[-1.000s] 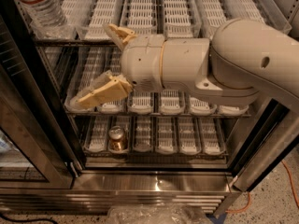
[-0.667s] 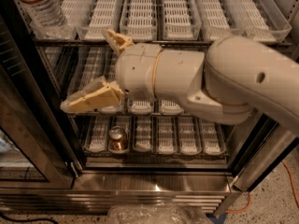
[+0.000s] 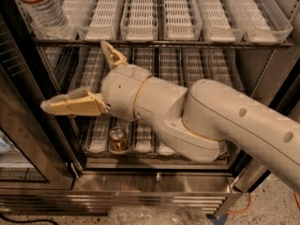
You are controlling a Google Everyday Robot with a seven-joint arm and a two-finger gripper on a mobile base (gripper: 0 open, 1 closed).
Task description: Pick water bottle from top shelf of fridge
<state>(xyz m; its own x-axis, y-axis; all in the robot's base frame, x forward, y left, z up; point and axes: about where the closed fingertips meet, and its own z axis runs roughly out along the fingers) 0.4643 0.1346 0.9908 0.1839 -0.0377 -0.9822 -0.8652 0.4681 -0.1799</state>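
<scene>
The fridge (image 3: pixel 154 184) stood open, its brushed stainless-steel sill along the bottom and the dark-framed glass door (image 3: pixel 23 139) swung out at the left edge. The robot's arm (image 3: pixel 225 121), smooth cream-coloured plastic in rounded segments, reached in from the lower right corner across the middle racks. Above it ran the top shelf (image 3: pixel 164 43), a thin metal wire rack carrying a row of long clear plastic lane trays (image 3: pixel 140 13) lined with white slotted strips. The gripper (image 3: pixel 74 75) hung just below the front left edge of that shelf with its two tan, wedge-shaped fingers spread wide and holding nothing, one pointing left toward the door frame and the other pointing up at the shelf's front wire. The water bottle (image 3: pixel 40 6), clear and ribbed, stood in the leftmost tray at the far left corner of the top shelf, above and to the left of the gripper and apart from both fingers. A small bronze-coloured can (image 3: pixel 118 138) sat upright on the lowest rack near its front edge, beneath the wrist.
</scene>
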